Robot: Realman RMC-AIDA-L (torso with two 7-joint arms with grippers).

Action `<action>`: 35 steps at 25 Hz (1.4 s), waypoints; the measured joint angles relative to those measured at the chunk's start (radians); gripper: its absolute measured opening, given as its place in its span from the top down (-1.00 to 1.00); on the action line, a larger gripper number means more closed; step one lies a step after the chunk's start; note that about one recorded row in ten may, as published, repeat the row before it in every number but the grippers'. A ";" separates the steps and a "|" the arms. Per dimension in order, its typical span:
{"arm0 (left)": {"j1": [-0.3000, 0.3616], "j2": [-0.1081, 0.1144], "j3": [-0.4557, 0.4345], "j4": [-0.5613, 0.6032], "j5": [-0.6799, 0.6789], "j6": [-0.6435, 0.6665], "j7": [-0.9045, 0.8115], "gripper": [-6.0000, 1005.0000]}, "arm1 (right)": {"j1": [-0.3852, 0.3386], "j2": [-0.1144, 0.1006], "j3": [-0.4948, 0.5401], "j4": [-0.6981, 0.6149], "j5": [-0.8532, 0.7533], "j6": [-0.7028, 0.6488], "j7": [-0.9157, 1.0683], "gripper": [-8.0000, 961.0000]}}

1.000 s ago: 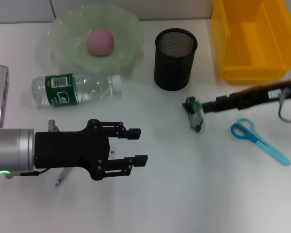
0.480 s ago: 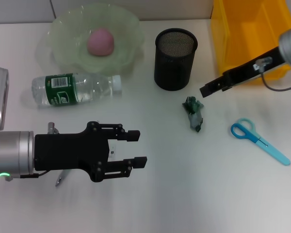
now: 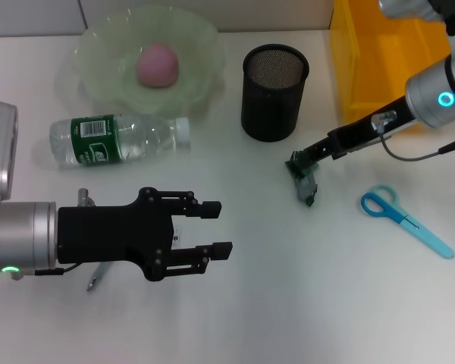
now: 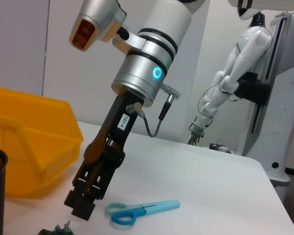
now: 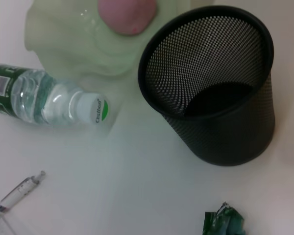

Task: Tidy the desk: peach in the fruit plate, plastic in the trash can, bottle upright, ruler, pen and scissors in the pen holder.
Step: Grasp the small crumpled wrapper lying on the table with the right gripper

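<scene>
Right gripper (image 3: 302, 157), centre-right of the head frame, tip down just above the crumpled green plastic scrap (image 3: 304, 179). Whether its jaws are parted or closed cannot be told; nothing visibly gripped.

Scrap lies on the bare desk, below and right of the black mesh pen holder (image 3: 274, 91), left of the blue scissors (image 3: 404, 218). Yellow bin (image 3: 394, 61) sits upper right, well apart from it.

Handling, judged: scrap looks very light, soft and springy, likely to crush flat and slip or skate sideways if pushed. Best taken across its bulkiest folded middle, jaws straddling it from above, pressed close to the desk.

Left gripper (image 3: 212, 226), lower left of frame, jaws apart, holding nothing, hovering over the desk. A pen (image 3: 91, 277) shows partly under that arm.

Peach (image 3: 157, 64) in the green plate (image 3: 197, 45), upper left. Bottle (image 3: 117, 138) lying on its side below the plate.
</scene>
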 joint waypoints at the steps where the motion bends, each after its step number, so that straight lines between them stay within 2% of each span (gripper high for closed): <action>1: -0.001 0.000 0.000 0.000 0.000 -0.001 0.000 -0.17 | 0.001 0.000 -0.001 0.019 0.001 0.017 -0.002 -0.51; 16: -0.005 -0.002 0.020 -0.001 -0.001 -0.026 0.000 -0.17 | 0.034 0.005 -0.030 0.112 0.008 0.109 -0.006 -0.51; 31: -0.005 -0.002 0.020 -0.014 -0.007 -0.025 0.041 -0.18 | 0.038 0.007 -0.063 0.123 0.008 0.125 -0.008 -0.47; 35: -0.010 -0.001 0.020 -0.015 -0.007 -0.025 0.042 -0.18 | 0.038 0.007 -0.065 0.123 0.008 0.125 -0.008 -0.13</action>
